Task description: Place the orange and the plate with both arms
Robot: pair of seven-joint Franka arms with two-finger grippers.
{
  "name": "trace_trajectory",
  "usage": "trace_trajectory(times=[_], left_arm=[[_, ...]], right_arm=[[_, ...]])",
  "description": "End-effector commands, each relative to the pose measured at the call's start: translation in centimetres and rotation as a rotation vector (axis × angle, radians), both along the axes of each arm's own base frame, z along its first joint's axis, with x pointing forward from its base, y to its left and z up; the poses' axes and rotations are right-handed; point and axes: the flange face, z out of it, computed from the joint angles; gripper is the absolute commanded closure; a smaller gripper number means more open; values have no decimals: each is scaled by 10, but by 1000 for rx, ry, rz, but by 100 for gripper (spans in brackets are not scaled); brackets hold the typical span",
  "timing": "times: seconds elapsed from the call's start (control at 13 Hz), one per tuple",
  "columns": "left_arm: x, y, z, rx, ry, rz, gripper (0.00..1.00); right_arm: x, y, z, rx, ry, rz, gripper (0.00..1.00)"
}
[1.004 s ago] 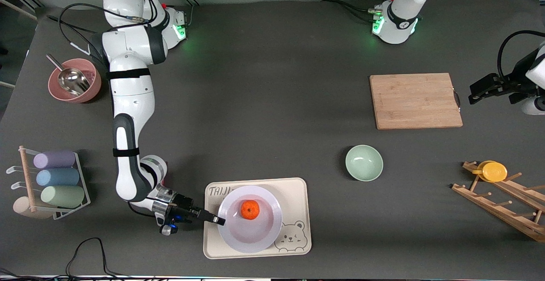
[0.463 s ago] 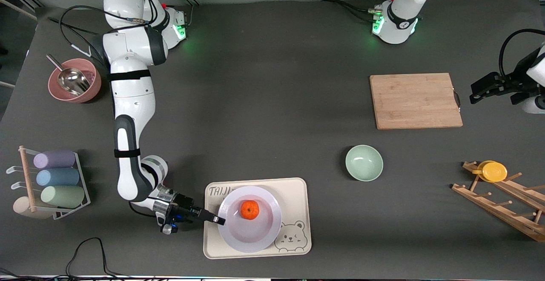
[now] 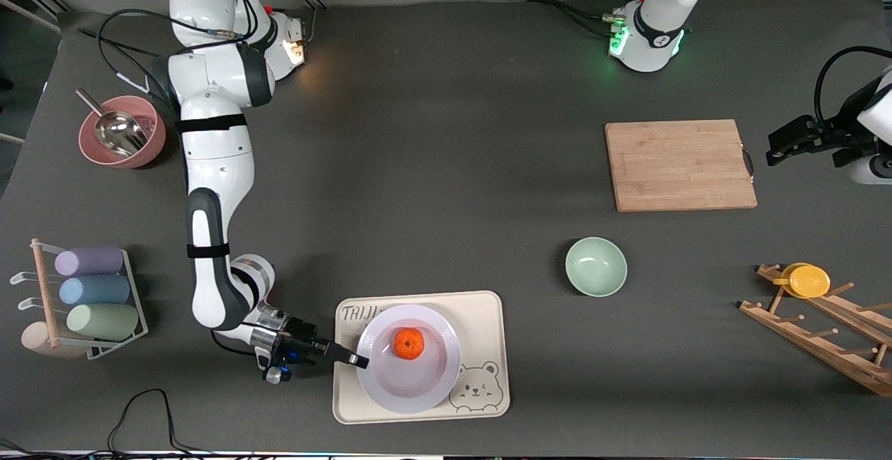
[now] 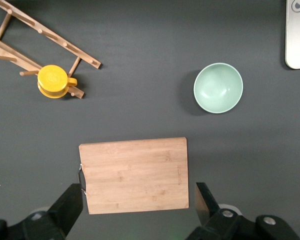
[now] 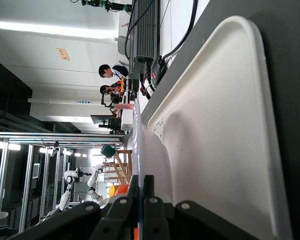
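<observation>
Wooden cutting board (image 3: 680, 165) sits upper right, mint bowl (image 3: 596, 266) just below it. Pink bowl (image 3: 122, 132) with a scoop upper left.

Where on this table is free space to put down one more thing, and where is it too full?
The widest bare stretch of table lies between the right arm and the cutting board, farther from the front camera than the tray. The tray is crowded: the plate with the orange fills most of it, and the right gripper is shut on the plate's rim.

"TAIJI", partly hidden, on the beige bear tray (image 3: 488, 348).
</observation>
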Motion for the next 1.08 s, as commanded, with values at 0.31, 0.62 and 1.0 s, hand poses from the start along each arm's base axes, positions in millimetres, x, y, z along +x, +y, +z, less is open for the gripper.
trace_trajectory(times=[0.31,0.62,1.0], left_arm=[[-8,-1,12,29,0,-24,0],[-8,-1,12,33,0,-24,0],[-8,-1,12,29,-1,-20,0]], right_arm=[[3,0,-2,22,-24,-10,48],[7,-1,9,1,-37,3,0],[14,-6,53,-96,-90,69,0]])
